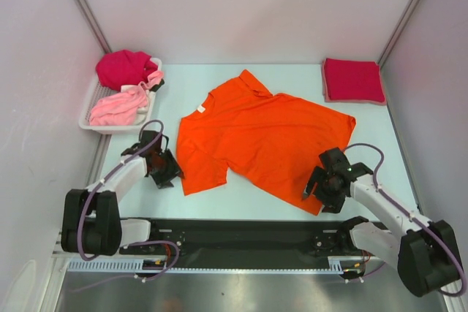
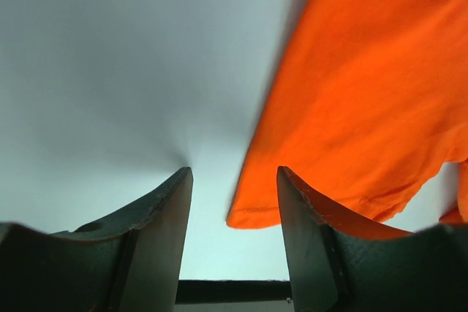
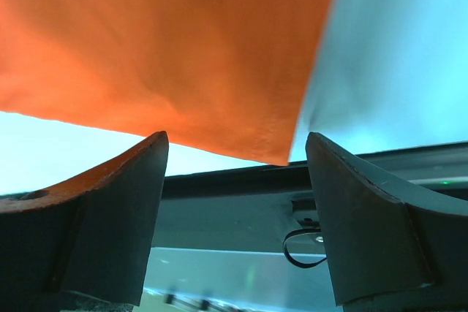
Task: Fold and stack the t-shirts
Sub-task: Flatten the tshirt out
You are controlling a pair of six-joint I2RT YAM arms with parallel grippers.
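Note:
An orange t-shirt (image 1: 259, 137) lies spread flat in the middle of the table, collar toward the far left. My left gripper (image 1: 167, 174) is open and empty, low by the shirt's near-left sleeve corner (image 2: 248, 217), which lies between its fingers. My right gripper (image 1: 316, 186) is open and empty, at the shirt's near-right hem corner (image 3: 281, 153). A folded crimson shirt (image 1: 353, 80) lies at the far right. Pink (image 1: 115, 107) and crimson (image 1: 126, 67) shirts sit crumpled in the white tray (image 1: 89, 126).
The tray stands at the far left by the left wall. White walls close in both sides and the back. A black rail (image 1: 241, 235) runs along the near table edge between the arm bases.

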